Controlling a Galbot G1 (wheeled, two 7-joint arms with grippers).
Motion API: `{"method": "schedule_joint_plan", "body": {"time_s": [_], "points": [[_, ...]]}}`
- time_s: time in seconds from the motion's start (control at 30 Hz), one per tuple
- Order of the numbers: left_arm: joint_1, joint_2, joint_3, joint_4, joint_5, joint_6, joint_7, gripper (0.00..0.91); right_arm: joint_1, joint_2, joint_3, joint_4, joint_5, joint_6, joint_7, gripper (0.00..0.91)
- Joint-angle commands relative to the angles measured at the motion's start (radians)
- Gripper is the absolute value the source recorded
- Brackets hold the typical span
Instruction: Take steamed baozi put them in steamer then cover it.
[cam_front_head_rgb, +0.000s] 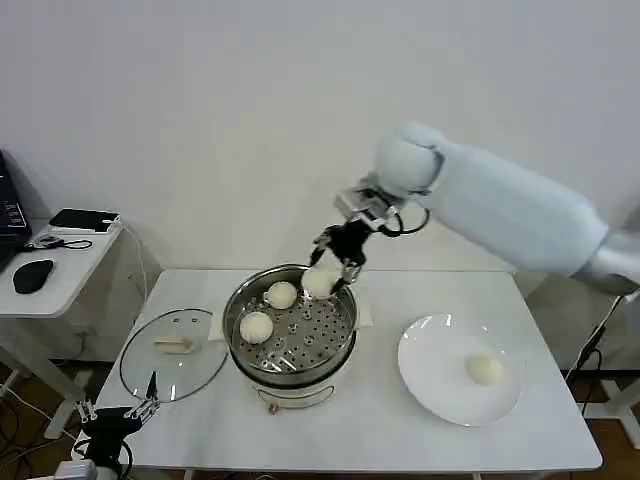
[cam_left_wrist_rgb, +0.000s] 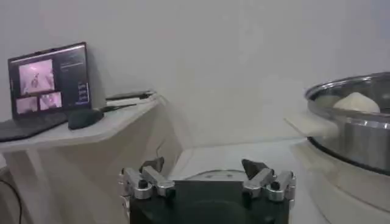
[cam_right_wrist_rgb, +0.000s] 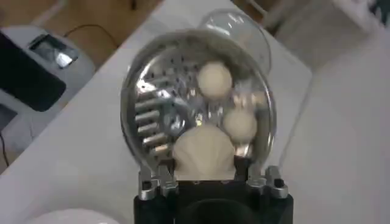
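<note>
Head view, left to right: left gripper (cam_front_head_rgb: 150, 392) open, idle at the table's (cam_front_head_rgb: 380, 440) front-left corner; cover (cam_front_head_rgb: 172, 352) flat beside the steamer (cam_front_head_rgb: 290, 330); right gripper (cam_front_head_rgb: 335, 262) over its far rim, apparently clasping a baozi (cam_front_head_rgb: 318, 284); plate (cam_front_head_rgb: 445, 395) near the right edge.

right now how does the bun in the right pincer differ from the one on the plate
The bun in the right pincer is gripped and held over the steamer; the bun on the plate lies free on the white plate, off to the right. Both are round, smooth and cream-white.
</note>
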Motion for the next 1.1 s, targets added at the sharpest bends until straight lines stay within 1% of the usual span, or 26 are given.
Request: {"method": "schedule_joint_plan", "body": {"time_s": [0.03, 0.13, 0.2, 0.27, 0.33, 0.37, 0.47, 0.6, 0.73, 1.1], "points": [[0.013, -0.010, -0.003, -0.015, 0.008, -0.002, -0.002, 0.907, -0.044, 0.144, -0.007, -0.018, -0.235, 0.191, -0.027, 0.665], [0.019, -0.015, -0.005, -0.022, 0.008, -0.004, -0.003, 0.907, -0.061, 0.137, -0.048, 0.001, -0.263, 0.204, -0.022, 0.665], [0.020, -0.017, -0.006, -0.024, 0.008, -0.004, -0.003, 0.907, -0.078, 0.132, -0.062, 0.011, -0.303, 0.219, -0.008, 0.665], [0.018, -0.018, -0.008, -0.025, 0.008, -0.003, -0.002, 0.907, -0.095, 0.123, -0.073, 0.029, -0.344, 0.245, -0.004, 0.665], [0.015, -0.019, -0.008, -0.023, 0.008, -0.003, -0.002, 0.907, -0.104, 0.118, -0.086, 0.038, -0.362, 0.252, 0.002, 0.665], [0.014, -0.019, -0.008, -0.022, 0.008, -0.003, -0.002, 0.907, -0.106, 0.118, -0.088, 0.039, -0.368, 0.256, 0.005, 0.665], [0.011, -0.020, -0.005, -0.018, 0.009, -0.003, -0.002, 0.907, -0.126, 0.124, -0.084, 0.043, -0.444, 0.281, 0.023, 0.665], [0.004, -0.021, -0.003, -0.008, 0.011, -0.003, -0.002, 0.907, -0.150, 0.144, -0.082, 0.048, -0.509, 0.300, 0.047, 0.665], [0.001, -0.020, -0.005, -0.005, 0.010, -0.002, -0.001, 0.907, -0.158, 0.154, -0.087, 0.053, -0.488, 0.301, 0.044, 0.665], [-0.006, -0.014, -0.009, 0.010, 0.009, -0.001, 0.001, 0.907, -0.173, 0.166, -0.098, 0.107, -0.476, 0.306, 0.046, 0.665]]}}
